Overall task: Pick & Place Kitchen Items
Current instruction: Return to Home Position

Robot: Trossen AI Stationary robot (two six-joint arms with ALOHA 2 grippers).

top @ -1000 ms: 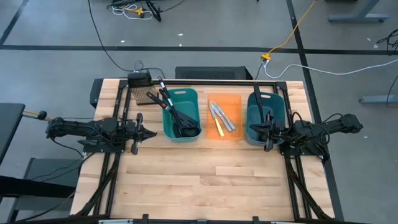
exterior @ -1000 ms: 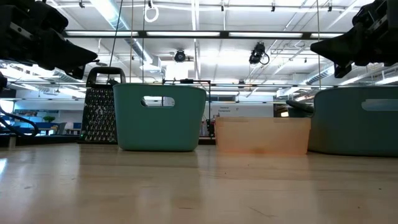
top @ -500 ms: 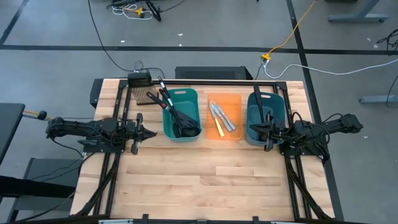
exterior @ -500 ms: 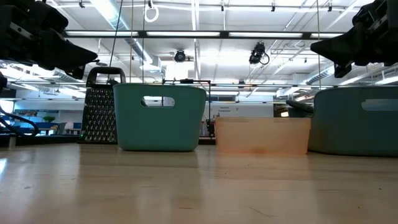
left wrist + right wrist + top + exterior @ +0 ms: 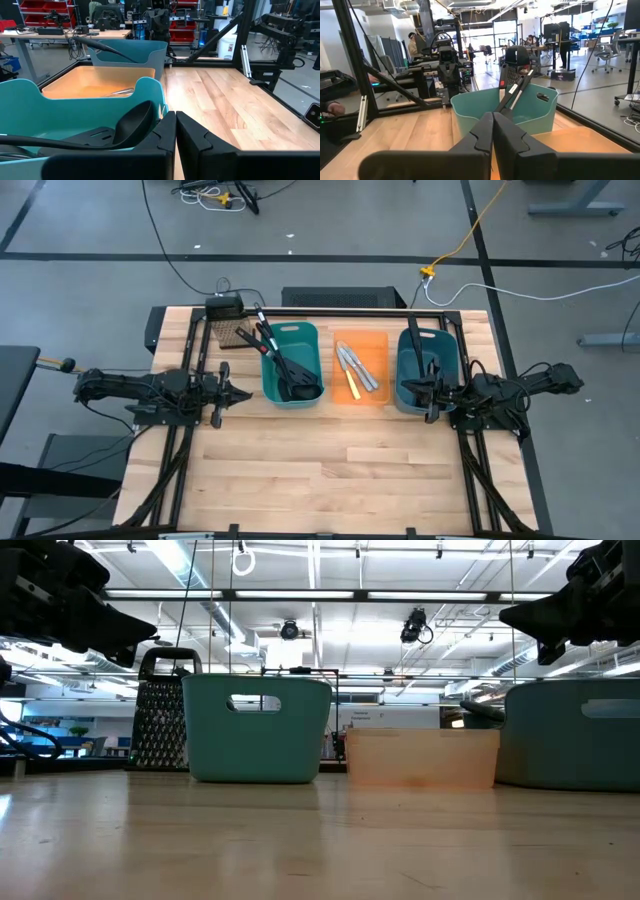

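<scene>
Several black utensils, ladles and slotted spatulas, lie in the left teal bin, their handles sticking out over its far left rim. One spatula handle with a red mark shows in the right wrist view. Slim silver knives and a yellow-handled knife lie in the orange bin. A black utensil lies in the right teal bin. My left gripper is shut and empty, just left of the left bin. My right gripper is shut and empty at the right bin's near end.
A metal box grater stands at the far left, behind the left bin, next to a black box. The three bins stand in a row across the table's far half. Bare wooden tabletop lies toward the near edge.
</scene>
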